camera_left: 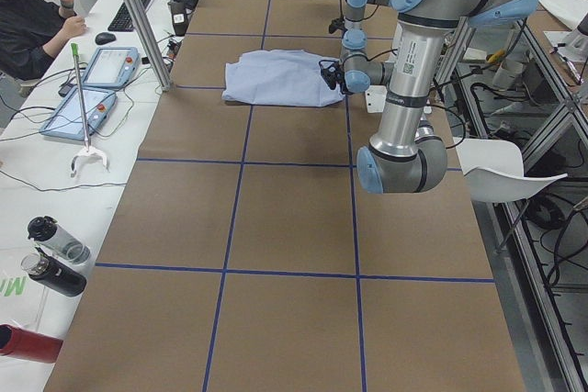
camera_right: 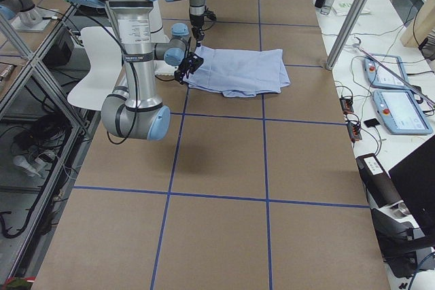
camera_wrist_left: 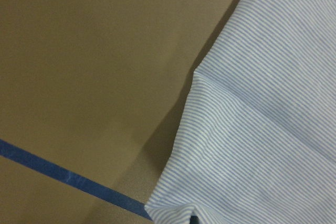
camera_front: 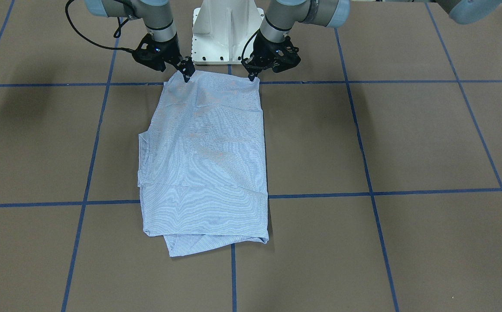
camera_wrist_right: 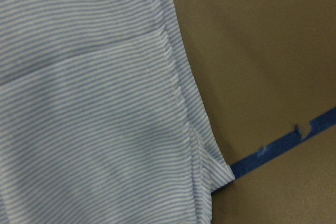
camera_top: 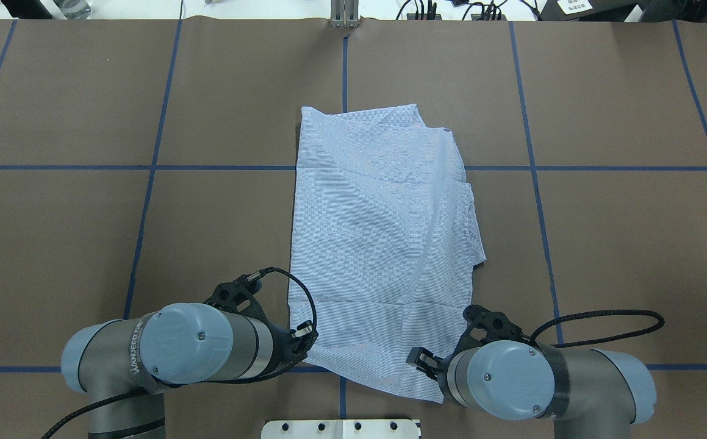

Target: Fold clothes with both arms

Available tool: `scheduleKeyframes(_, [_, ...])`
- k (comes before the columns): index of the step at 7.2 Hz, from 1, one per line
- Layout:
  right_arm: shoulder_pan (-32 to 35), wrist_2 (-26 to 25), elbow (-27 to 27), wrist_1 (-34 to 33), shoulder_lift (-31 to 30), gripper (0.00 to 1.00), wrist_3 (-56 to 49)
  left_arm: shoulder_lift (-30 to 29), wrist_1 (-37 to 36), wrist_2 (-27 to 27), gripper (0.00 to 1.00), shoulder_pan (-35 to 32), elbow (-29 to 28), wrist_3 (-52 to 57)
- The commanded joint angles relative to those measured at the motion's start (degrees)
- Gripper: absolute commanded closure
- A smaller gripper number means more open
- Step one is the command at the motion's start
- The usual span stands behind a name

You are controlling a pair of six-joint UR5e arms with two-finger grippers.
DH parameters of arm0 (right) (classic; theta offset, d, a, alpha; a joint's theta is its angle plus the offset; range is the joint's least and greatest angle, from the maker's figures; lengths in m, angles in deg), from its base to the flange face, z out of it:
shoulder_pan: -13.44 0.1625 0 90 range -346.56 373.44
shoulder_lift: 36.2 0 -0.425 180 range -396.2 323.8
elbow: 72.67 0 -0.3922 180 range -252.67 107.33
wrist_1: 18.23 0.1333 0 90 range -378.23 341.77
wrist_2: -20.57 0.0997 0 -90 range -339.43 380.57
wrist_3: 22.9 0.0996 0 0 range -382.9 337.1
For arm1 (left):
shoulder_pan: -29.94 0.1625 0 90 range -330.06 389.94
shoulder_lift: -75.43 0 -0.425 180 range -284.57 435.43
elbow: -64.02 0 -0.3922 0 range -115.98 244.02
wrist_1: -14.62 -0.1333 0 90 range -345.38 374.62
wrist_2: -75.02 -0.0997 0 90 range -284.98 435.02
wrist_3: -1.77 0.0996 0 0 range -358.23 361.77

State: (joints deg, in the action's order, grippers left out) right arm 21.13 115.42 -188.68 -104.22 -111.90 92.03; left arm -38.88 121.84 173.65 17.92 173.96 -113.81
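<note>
Shirt (camera_front: 203,164) lay part-folded mid-worktop (camera_front: 406,143). Left gripper looked clamped on one of its robot-side corners, right gripper open at the other. Corners were best lifted level together, hem kept taut.

Shirt (camera_top: 384,244) flat on the middle of the table (camera_top: 603,244), stretched from the robot-side edge toward the far edge, left claw (camera_front: 253,77) at its near left corner, right claw (camera_front: 186,77) at its near right corner, pedestal base (camera_front: 227,39) just behind both.
</note>
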Motion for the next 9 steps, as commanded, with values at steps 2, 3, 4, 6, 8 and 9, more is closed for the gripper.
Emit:
scheduleKeyframes(2, [-0.4,-0.4,1.4,-0.8,1.2,0.0,-0.2,-0.1,0.0,0.1,1.0,0.0,0.1,0.0])
scheduleKeyframes(3, [-0.5,-0.5,2.7,-0.8,2.8,0.0,-0.2,0.0,0.0,0.1,1.0,0.0,0.1,0.0])
scheduleKeyframes(4, [-0.4,-0.5,3.2,-0.8,3.5,0.0,-0.2,0.0,0.0,0.1,1.0,0.0,0.1,0.0])
scheduleKeyframes(6, [-0.4,-0.6,3.2,-0.8,3.4,0.0,-0.3,0.0,0.0,0.1,1.0,0.0,0.1,0.0])
scheduleKeyframes(8, [-0.5,-0.6,3.2,-0.8,3.4,0.01,-0.3,-0.1,0.0,0.1,1.0,0.0,0.2,0.0])
scheduleKeyframes(9, [-0.5,-0.5,3.2,-0.8,3.3,0.04,-0.3,-0.1,0.0,0.1,1.0,0.0,0.3,0.0])
